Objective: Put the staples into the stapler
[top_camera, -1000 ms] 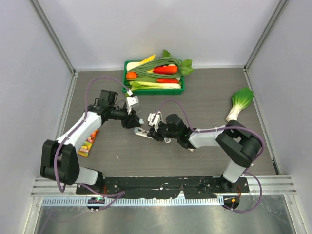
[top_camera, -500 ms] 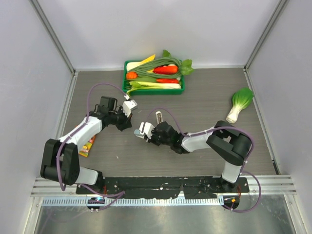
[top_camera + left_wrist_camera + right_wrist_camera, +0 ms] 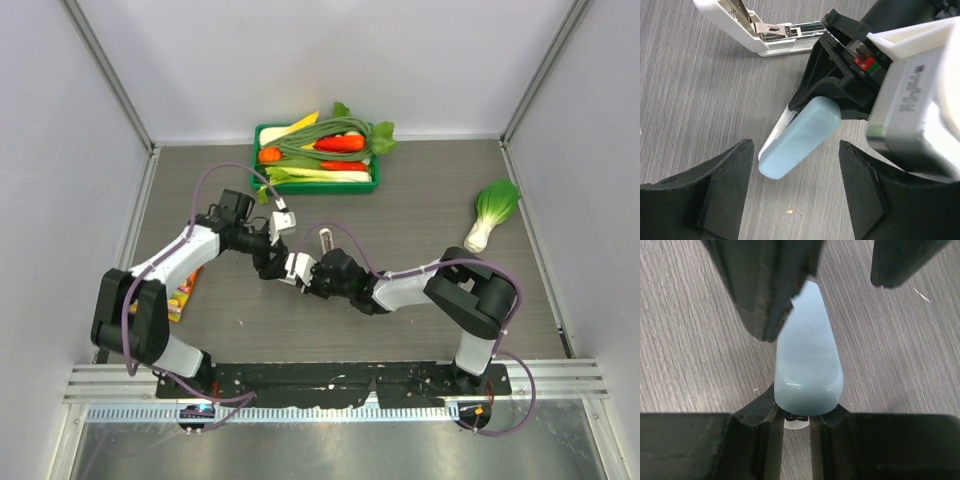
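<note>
Two grippers, one item between them: right gripper [image 3: 797,410] clamped on the thick end of a pale blue rounded piece [image 3: 802,131]; beneath it a white sliver [image 3: 796,420] with dark print, possibly the staples, not certain; left gripper [image 3: 795,146] spread wide, its fingers either side of the free tip. Beyond, stapler [image 3: 771,39] lying on the table [image 3: 685,100], lid open, rail exposed. Hazards, as judged: a tip-only pinch letting the piece pivot or drop; crowded fingers colliding; a nudge shutting the stapler.
</note>
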